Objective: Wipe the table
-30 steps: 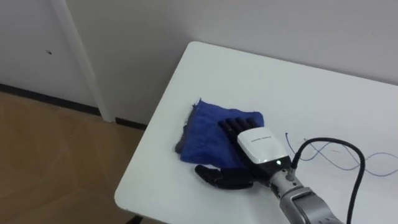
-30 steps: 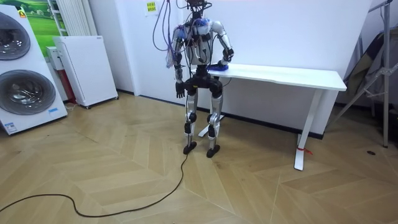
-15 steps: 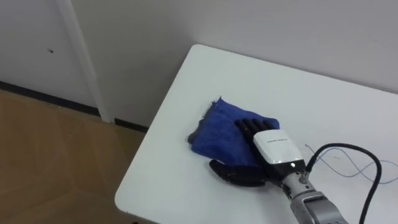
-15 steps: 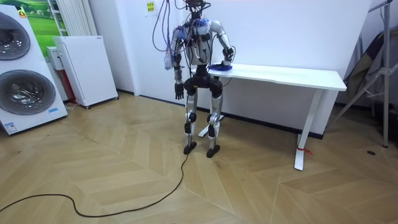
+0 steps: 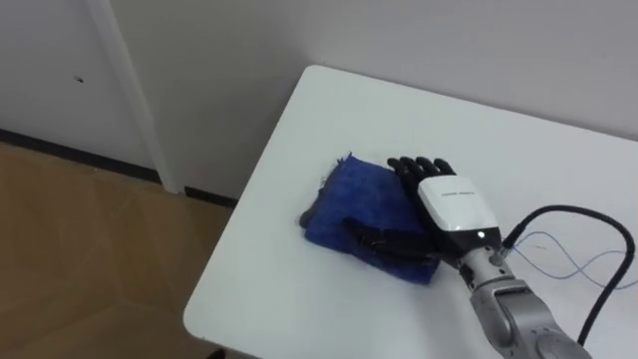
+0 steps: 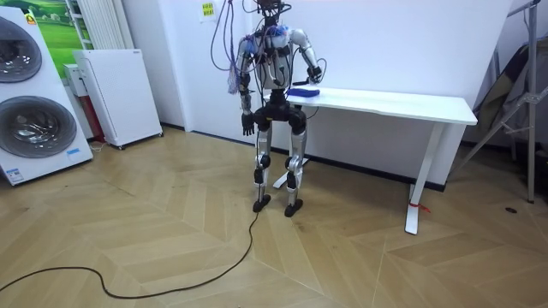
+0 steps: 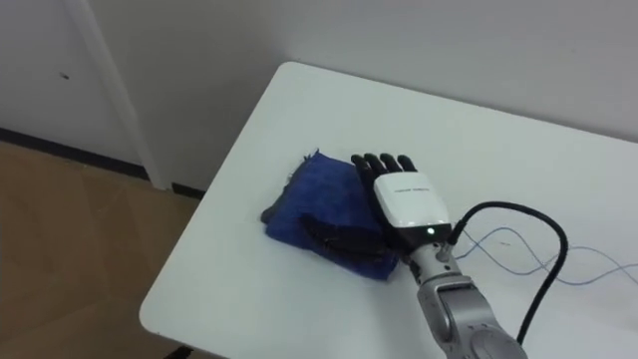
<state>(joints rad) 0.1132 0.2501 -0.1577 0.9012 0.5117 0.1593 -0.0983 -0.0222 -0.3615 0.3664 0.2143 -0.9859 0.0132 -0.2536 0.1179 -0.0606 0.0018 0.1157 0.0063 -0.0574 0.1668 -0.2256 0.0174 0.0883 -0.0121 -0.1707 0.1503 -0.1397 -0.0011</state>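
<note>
A crumpled blue cloth (image 5: 344,204) lies near the left end of the white table (image 5: 399,110). My right hand (image 5: 454,204) is held just above the cloth's right part, open. Its fingers (image 5: 419,168) are straight and reach past the cloth's far edge over the tabletop, and the thumb is over the cloth's near side. Thin blue lines (image 5: 558,261) run over the tabletop just right of the hand. In the room view I stand at the table's left end, with the right hand (image 6: 313,78) over the cloth (image 6: 304,91) and the left hand (image 6: 247,127) hanging by my hip.
The table's left edge and near left corner (image 5: 199,314) lie close to the cloth, with wooden floor below. A grey wall and a white upright post (image 5: 125,80) stand behind. Washing machines (image 6: 30,94) and a white cabinet (image 6: 116,94) line the room view's left.
My right hand has slid right and away across the cloth, dragging it slightly right, and lifted just off it. The fingers now pass the cloth's far edge, and the thumb has come off the table to over the cloth.
</note>
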